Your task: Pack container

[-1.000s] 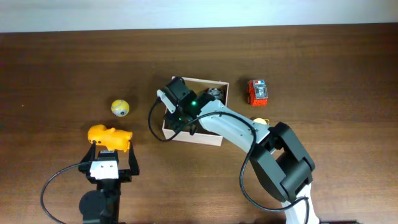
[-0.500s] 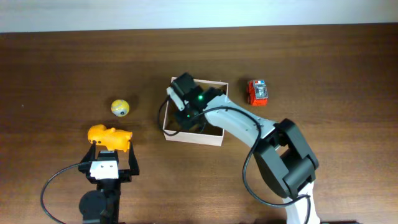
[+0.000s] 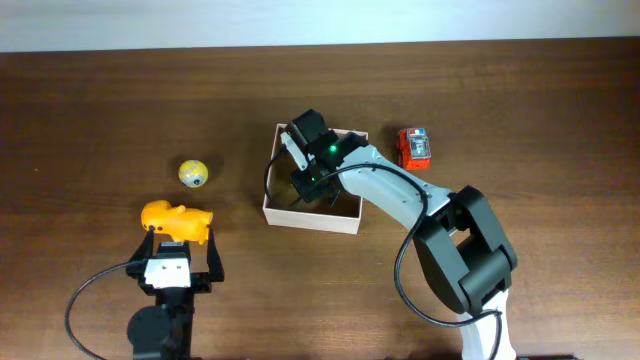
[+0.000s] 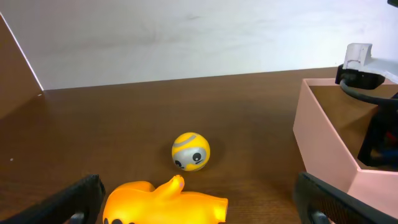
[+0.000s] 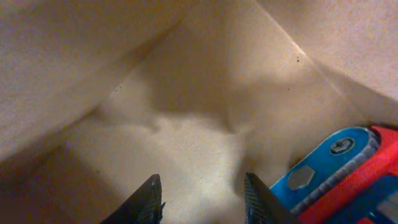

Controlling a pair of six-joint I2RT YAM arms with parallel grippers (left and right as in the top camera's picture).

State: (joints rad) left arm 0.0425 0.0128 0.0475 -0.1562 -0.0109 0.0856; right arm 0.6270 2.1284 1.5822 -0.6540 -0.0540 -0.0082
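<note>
Nearest the robot's side of the table [image 3: 90, 110], the left gripper [image 3: 181, 250] is held up in the air with its two dark fingers [image 4: 81, 196] spread wide and holding nothing. A yellow duck toy [image 3: 177, 219] lies on the wood just ahead of it. In the left wrist view the duck sits between the spread fingers at the bottom edge, and neither finger visibly touches it. A little farther out, and apart from the duck, a yellow ball [image 3: 193, 173] with a grey face rests alone on the wood. Toward the middle of the table stands the container [image 3: 308, 217], a square white-walled box with a tan inside. It is well to the right of the duck and ball, and its pale side wall fills the right of the left wrist view. The right arm reaches across from the near right and dips into the box, so the right gripper [image 5: 202, 200] is down inside it, close to the tan floor. Its fingertips stand moderately apart and nothing is between them. A blue-and-red toy [image 5: 339, 177] lies in the box just to the right of those fingertips, against the wall. Beyond the box's far right corner, a small red toy [image 3: 414, 147] sits on the table, near the box but not touching it.
</note>
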